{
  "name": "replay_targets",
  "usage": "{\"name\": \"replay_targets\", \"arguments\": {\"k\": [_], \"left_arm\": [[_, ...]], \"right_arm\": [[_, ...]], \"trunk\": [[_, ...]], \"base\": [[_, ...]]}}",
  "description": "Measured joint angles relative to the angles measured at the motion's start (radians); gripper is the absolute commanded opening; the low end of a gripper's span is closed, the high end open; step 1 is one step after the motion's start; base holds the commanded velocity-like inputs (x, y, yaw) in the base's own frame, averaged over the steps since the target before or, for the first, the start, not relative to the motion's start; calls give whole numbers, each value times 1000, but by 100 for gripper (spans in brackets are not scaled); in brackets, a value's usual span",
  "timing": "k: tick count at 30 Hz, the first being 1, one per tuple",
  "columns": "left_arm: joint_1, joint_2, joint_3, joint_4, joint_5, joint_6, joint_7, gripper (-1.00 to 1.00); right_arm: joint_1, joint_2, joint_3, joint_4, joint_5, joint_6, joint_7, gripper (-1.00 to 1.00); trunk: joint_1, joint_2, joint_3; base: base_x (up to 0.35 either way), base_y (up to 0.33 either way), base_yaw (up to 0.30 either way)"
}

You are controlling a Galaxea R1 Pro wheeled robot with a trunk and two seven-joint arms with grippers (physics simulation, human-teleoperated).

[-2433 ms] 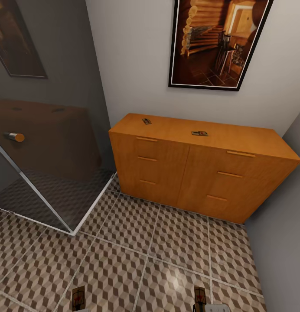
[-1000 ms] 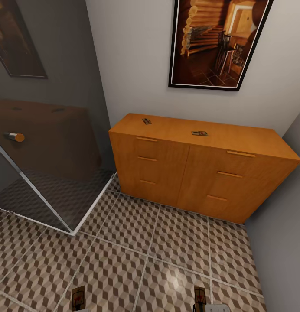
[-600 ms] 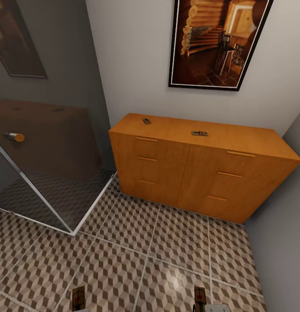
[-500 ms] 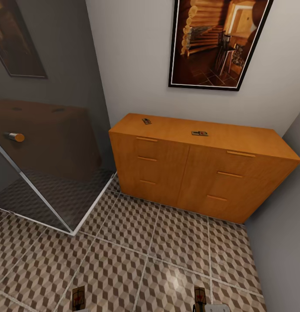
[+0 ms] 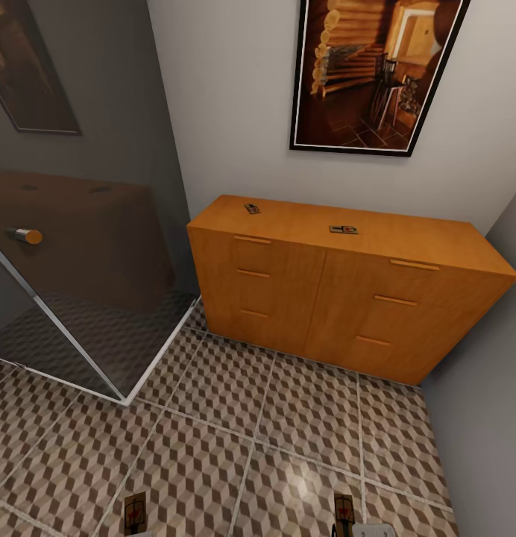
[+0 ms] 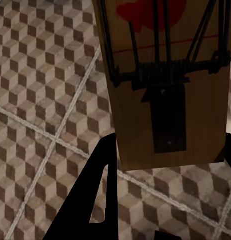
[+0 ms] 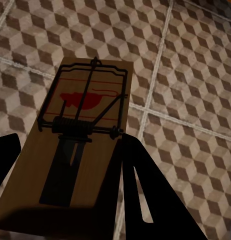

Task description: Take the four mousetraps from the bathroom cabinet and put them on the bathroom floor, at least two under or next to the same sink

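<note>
While each gripper clamps a mousetrap (image 6: 168, 85) (image 7: 78, 150), carrying both risks dropping one; two wait at twelve o'clock atop the cabinet (image 5: 340, 291).

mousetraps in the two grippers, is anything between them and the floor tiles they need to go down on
Nothing visible. In the left wrist view the mousetrap hangs over bare patterned bathroom floor. In the right wrist view the other mousetrap also has only open tiles beneath and ahead. Both traps sit at the head view's bottom edge, the cabinet well beyond them.
</note>
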Motion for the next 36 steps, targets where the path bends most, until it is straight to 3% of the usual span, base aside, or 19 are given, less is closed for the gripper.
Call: {"name": "replay_targets", "arguments": {"k": [36], "left_arm": [[0,0,0,0,1,0,0,-100]], "right_arm": [[0,0,0,0,0,0,0,-100]], "trunk": [[0,0,0]], "base": [[0,0,0]]}}
